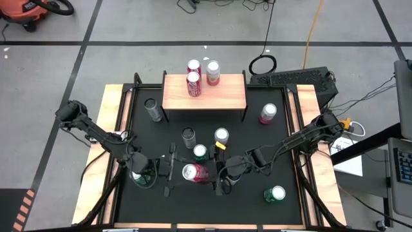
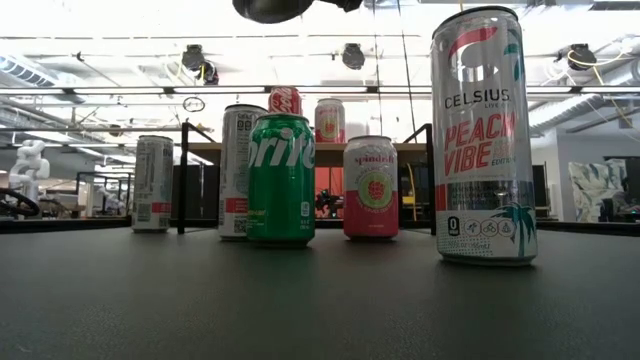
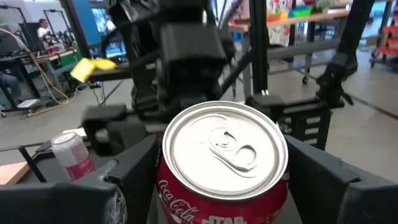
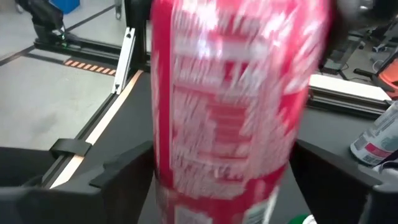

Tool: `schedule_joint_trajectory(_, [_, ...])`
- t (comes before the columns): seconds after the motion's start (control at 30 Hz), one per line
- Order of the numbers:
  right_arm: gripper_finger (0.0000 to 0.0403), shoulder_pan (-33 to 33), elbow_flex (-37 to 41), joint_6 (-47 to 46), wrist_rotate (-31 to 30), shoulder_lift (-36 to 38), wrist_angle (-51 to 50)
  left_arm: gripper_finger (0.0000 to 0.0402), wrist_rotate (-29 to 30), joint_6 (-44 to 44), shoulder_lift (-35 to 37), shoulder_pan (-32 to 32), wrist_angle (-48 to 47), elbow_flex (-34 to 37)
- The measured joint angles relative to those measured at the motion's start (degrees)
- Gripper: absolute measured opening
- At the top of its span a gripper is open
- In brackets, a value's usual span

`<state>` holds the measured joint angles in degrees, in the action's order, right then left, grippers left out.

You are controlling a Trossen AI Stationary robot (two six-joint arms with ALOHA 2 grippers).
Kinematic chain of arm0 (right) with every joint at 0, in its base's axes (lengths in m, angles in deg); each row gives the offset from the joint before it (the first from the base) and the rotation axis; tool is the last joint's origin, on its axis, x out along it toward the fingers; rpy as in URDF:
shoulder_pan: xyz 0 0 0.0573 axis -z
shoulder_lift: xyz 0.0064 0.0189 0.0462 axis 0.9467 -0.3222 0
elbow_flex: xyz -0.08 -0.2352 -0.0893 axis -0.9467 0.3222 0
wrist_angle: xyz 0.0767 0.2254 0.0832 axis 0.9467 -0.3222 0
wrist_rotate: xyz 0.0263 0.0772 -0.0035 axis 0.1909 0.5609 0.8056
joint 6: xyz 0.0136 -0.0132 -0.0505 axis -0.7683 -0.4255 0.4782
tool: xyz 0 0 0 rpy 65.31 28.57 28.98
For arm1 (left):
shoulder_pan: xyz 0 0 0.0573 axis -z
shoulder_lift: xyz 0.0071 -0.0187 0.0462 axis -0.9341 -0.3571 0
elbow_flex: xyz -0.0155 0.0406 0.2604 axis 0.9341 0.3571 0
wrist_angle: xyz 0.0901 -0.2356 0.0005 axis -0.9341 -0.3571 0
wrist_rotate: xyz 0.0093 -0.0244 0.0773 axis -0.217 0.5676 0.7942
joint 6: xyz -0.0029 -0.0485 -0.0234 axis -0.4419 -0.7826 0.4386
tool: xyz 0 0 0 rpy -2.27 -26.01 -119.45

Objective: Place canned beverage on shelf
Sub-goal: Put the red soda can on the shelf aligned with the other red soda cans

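Note:
A red Coca-Cola can (image 1: 196, 172) hangs in the air above the front of the black mat (image 1: 257, 148), between my two grippers. My left gripper (image 1: 183, 171) comes at it from the table's left and is shut on it. My right gripper (image 1: 214, 174) comes from the right. It is open, with its fingers (image 4: 121, 168) on either side of the can's lower half (image 4: 230, 124). The shelf (image 1: 225, 93) stands at the mat's far edge with three cans upright on its wooden top. My left gripper pinches the can's upper end, just under the top rim (image 3: 166, 180), between its two fingers (image 3: 134, 177). The fingers come in level from the table's left and lie across the can. The can is lifted clear and tilted, its silver top (image 3: 224, 146) toward my left wrist.
Several other cans stand upright on the mat: a green Sprite (image 2: 280, 180), a pink one (image 2: 370, 188), a tall Celsius (image 2: 485, 140), and cans at the far left (image 1: 153, 109) and far right (image 1: 268, 113). Free room on the shelf lies right of its cans.

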<state>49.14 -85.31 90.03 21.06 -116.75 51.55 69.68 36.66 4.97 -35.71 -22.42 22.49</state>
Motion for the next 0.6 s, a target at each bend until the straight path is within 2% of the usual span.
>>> schedule_joint_trajectory(0.17, [0.0375, -0.02, -0.04, 0.74, -0.08, 0.50, -0.47, 0.0283, -2.18, 0.46, 1.58, -0.04, -0.79, 0.09])
schedule_joint_trajectory(0.37, [0.0387, 0.00, -0.04, 3.03, -0.34, 4.69, -4.31, 0.0283, -2.39, 0.92, 5.90, -1.47, -4.89, 0.09])
schedule_joint_trajectory(0.6, [0.0389, 0.00, -0.04, 3.41, -6.13, 12.52, -19.91, 0.0282, -7.94, 1.38, 12.67, -6.23, -8.12, 0.07])
